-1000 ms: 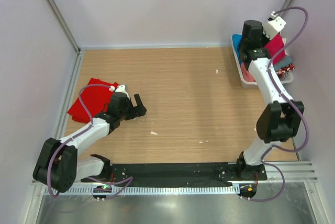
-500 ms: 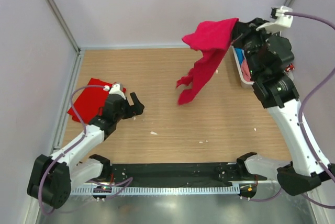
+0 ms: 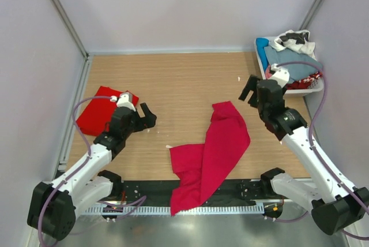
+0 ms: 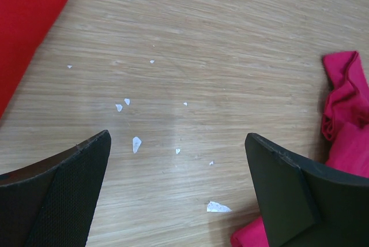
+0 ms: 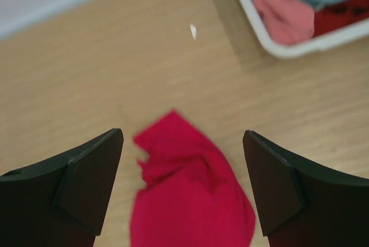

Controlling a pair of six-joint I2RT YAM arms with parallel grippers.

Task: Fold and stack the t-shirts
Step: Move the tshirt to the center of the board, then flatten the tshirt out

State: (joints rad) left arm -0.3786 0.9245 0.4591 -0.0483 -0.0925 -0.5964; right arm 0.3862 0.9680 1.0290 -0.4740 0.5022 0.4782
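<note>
A deep crimson t-shirt (image 3: 210, 153) lies crumpled in a long heap from mid-table down over the near edge. My right gripper (image 3: 251, 92) hovers open just above and right of its far tip, and the right wrist view shows that tip (image 5: 190, 195) lying loose on the wood below the jaws (image 5: 183, 137). A scarlet t-shirt (image 3: 94, 114) lies folded flat at the left edge. My left gripper (image 3: 146, 115) stands open beside it, low over bare wood (image 4: 179, 143). In that wrist view the scarlet cloth (image 4: 29, 16) is at the top left and the crimson cloth (image 4: 346, 120) at the right.
A white basket (image 3: 288, 92) with blue, pink and white clothes stands at the back right, its rim (image 5: 277, 48) close behind my right gripper. Small white scraps (image 4: 136, 143) dot the wood. Walls and metal rails enclose the table.
My right arm lifted the crimson t-shirt out of the basket, swung it over the table and opened; the shirt now lies on the wood. The left arm shifted only slightly.
</note>
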